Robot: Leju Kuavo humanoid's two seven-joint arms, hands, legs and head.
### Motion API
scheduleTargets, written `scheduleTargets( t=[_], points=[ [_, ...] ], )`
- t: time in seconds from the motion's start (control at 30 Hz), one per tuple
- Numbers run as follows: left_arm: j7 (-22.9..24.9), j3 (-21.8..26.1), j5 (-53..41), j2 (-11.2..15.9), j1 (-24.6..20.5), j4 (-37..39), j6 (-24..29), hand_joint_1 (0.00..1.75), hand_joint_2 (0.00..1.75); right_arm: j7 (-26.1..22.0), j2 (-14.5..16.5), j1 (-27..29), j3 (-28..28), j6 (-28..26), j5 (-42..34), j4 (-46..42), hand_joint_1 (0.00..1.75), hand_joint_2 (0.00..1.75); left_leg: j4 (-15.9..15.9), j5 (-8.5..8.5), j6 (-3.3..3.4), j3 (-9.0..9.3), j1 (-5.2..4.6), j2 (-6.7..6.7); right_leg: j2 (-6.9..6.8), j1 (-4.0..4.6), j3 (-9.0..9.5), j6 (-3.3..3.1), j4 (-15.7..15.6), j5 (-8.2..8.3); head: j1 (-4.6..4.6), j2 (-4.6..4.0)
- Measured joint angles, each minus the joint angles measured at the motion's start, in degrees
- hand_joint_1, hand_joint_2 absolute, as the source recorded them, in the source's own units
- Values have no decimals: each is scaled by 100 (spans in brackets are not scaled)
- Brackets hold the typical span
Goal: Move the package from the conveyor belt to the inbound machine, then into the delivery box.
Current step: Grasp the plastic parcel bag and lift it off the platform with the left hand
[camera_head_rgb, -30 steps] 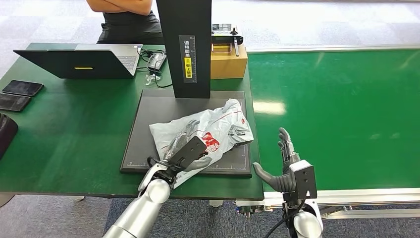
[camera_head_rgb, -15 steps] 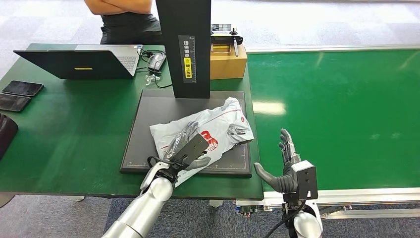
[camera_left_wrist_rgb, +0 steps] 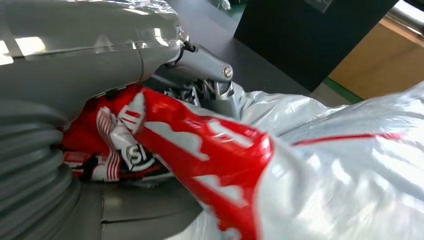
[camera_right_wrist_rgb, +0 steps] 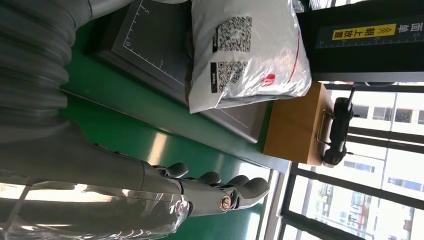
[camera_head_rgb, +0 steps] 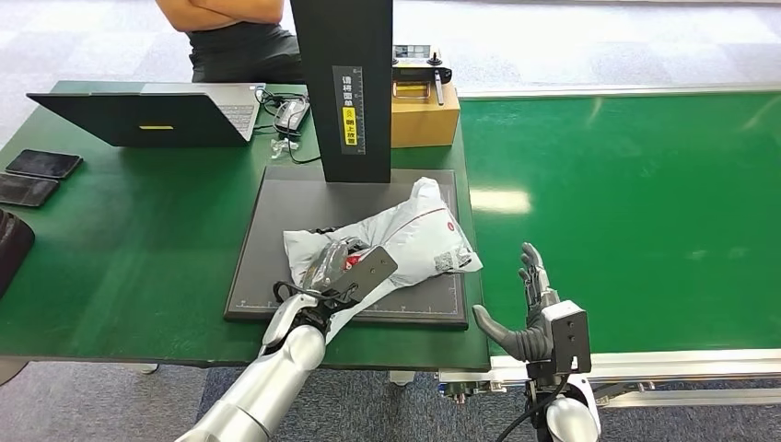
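Note:
The package [camera_head_rgb: 414, 235], a white plastic mailer with red print, lies crumpled on the dark flat pad [camera_head_rgb: 267, 230] of the inbound machine, below its black column [camera_head_rgb: 343, 83]. My left hand [camera_head_rgb: 339, 269] grips the package's near left end. In the left wrist view the fingers [camera_left_wrist_rgb: 210, 90] close over the red-printed plastic [camera_left_wrist_rgb: 210, 150]. My right hand [camera_head_rgb: 527, 313] is open, fingers apart, at the near left corner of the green conveyor belt [camera_head_rgb: 635, 203], holding nothing. The right wrist view shows the package's code labels [camera_right_wrist_rgb: 235, 47] and my spread right hand [camera_right_wrist_rgb: 200, 192].
A laptop [camera_head_rgb: 147, 115] and two phones [camera_head_rgb: 37, 175] lie on the green table to the left. A mouse [camera_head_rgb: 292, 112] and a cardboard box [camera_head_rgb: 424, 115] with a controller on top stand behind the machine. A person [camera_head_rgb: 241, 37] stands at the table's far side.
The package has bunched up and turned under my left hand, its right end now showing the code labels. The left hand has closed on it and shifted slightly right. The right hand has barely moved.

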Motion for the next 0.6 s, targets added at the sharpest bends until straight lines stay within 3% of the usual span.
scheduleTargets(
  t=[0.6],
  points=[
    [23,-22,-223,0,1,50,181,175,175,28,0,81,-4,-40,0,-119,0,175,0,0,0,0,0,1,1,1,-1,0,0,0,-1,0]
  ],
)
